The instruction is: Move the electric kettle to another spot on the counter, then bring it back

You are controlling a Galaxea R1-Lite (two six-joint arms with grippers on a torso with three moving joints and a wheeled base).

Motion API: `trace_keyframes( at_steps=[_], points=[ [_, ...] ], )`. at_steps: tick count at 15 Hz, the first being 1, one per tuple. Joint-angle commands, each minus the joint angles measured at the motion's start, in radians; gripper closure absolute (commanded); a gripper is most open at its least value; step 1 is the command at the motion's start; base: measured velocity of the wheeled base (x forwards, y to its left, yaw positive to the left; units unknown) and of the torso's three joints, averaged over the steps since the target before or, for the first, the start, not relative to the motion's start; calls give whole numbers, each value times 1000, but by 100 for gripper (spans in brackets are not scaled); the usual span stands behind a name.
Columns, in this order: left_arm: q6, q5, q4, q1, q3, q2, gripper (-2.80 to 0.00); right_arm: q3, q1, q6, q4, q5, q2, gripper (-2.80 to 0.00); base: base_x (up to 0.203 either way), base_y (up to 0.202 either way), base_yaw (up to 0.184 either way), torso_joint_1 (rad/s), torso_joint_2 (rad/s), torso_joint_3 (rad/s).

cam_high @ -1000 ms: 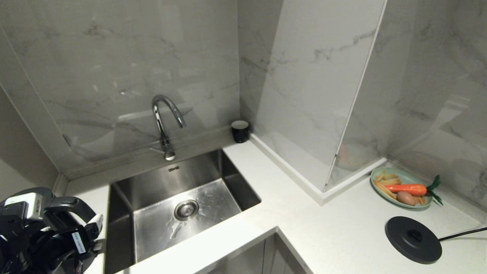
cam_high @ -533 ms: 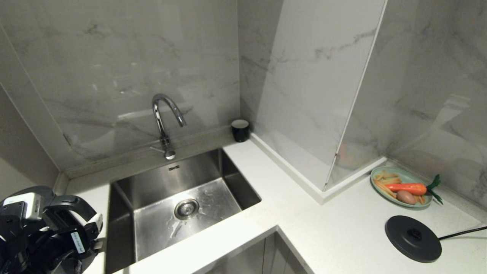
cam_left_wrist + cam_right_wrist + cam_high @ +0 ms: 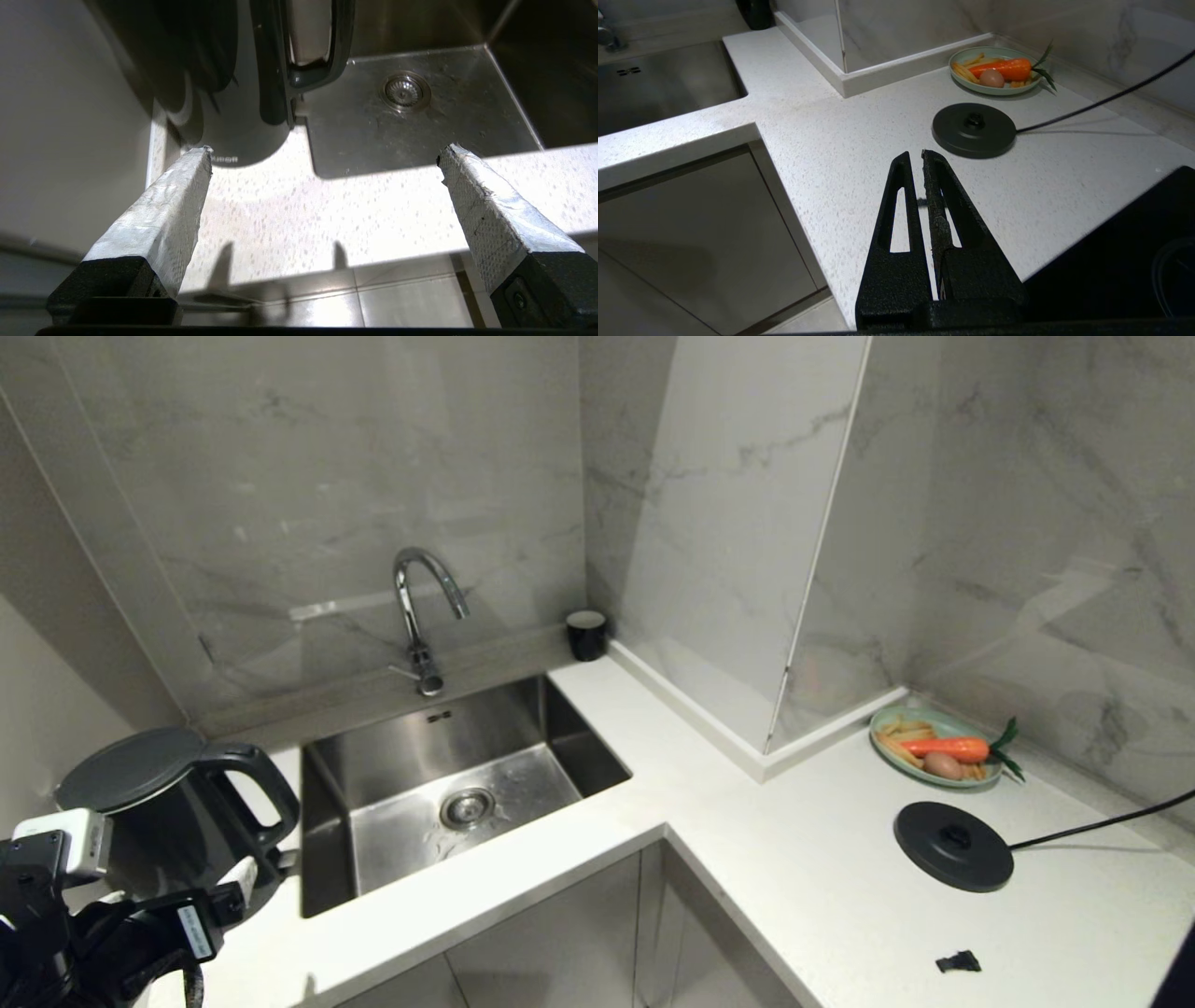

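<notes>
Beside the sink, electric kettle stands near counter edge, left claw released.

The right gripper, fingers pressed together, hangs above the counter near a round black kettle base and a plate of vegetables.

At the left of the frame the kettle has a glossy black body and matt lid, standing on a white speckled stone counter beside a brushed steel sink, a shiny chrome tap and polished marble-look wall panels.
</notes>
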Motion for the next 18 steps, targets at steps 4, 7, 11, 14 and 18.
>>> trace_keyframes(
  at_steps=[4,7,11,14,18],
  points=[
    [-2,2,-6,-16,0,-1,-280,0,0,0,0,1,-2,0,-196,0,0,1,1,2],
    [0,2,-6,-30,-2,-36,-280,0,0,0,0,1,-2,0,-170,0,-2,-3,3,2],
    [16,2,-7,-43,-5,-51,-280,0,0,0,0,1,-2,0,0,0,0,7,3,-2],
    [36,-20,-5,-64,-13,-141,-280,0,0,0,0,1,-2,0,0,0,0,0,0,0],
    [111,-58,101,-94,-51,-369,-280,0,0,0,0,1,-2,0,0,0,0,0,0,0]
  ],
)
